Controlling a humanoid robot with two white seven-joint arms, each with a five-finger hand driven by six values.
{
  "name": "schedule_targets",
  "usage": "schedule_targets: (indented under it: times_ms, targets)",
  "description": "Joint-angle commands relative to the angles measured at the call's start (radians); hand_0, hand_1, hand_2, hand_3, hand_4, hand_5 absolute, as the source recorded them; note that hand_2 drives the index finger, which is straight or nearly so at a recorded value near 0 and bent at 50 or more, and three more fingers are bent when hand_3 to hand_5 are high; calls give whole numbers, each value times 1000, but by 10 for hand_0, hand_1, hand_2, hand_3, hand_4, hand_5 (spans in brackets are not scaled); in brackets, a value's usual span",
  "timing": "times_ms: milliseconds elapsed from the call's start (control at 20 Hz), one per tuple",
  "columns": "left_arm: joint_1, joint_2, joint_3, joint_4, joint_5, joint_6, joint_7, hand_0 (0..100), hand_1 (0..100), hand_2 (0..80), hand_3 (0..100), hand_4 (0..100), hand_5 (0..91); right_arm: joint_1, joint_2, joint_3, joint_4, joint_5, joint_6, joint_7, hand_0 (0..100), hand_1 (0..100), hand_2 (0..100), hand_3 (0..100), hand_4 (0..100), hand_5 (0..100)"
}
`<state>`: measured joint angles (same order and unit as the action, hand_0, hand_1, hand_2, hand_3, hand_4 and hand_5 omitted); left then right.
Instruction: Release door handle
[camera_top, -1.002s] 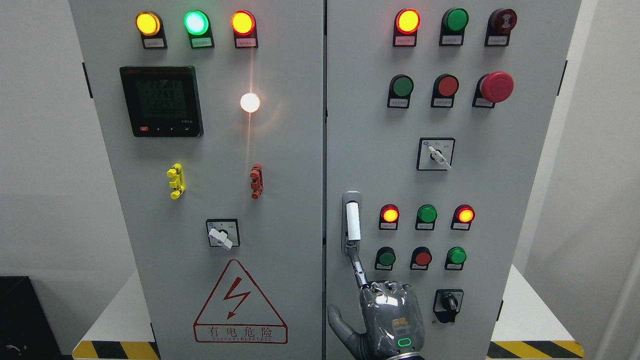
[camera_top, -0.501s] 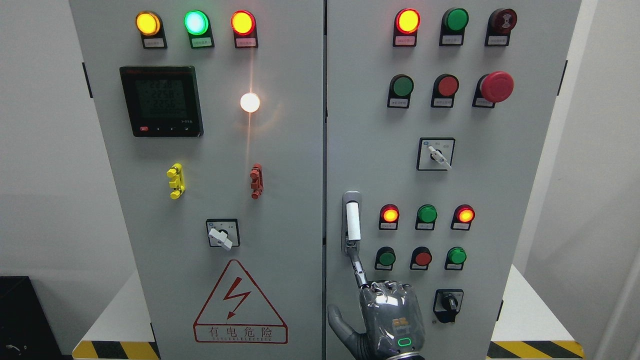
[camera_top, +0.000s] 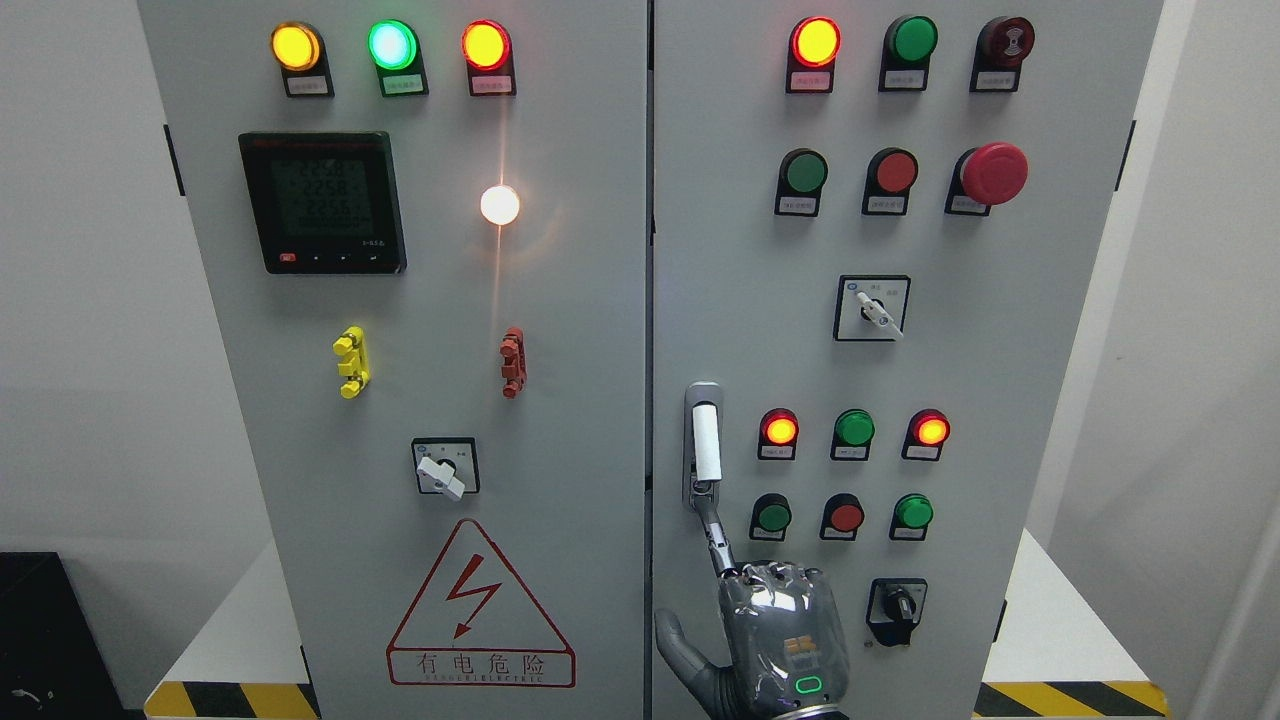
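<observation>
Head view shows the right hand (camera_top: 783, 640) at bottom centre, one finger extended up to the foot of the door handle (camera_top: 705, 445), lower middle of the frame, apparently only touching it, grasping nothing; the handle looks rigid metal, white-sleeved, best gripped mid-sleeve.

The cabinet (camera_top: 600, 300) is pale grey. Upper left, a yellow lamp (camera_top: 296, 46), a green lamp (camera_top: 391, 44) and an orange-red lamp (camera_top: 486, 45) glow. The meter (camera_top: 322, 202) is black. At lower left sits a red lightning triangle (camera_top: 481, 605); the bottom corners show yellow-black stripes (camera_top: 230, 699). The door handle (camera_top: 706, 443) is white.
</observation>
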<state>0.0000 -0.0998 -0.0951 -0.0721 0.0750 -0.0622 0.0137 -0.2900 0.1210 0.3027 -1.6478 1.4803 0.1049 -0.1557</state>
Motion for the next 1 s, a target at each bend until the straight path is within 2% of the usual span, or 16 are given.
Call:
schedule_targets:
  times_ms: [0,952]
  targets:
    - [17,0,0,0,0,-1,0,120,556,0,0,0,0,0,-1,3,-41,0,-1,-1,346,248,123,1000,1000,1000]
    - [17,0,0,0,0,-1,0,120,556,0,0,0,0,-6,-1,4,-67,0,-1,4,344,250,131,1000,1000,1000]
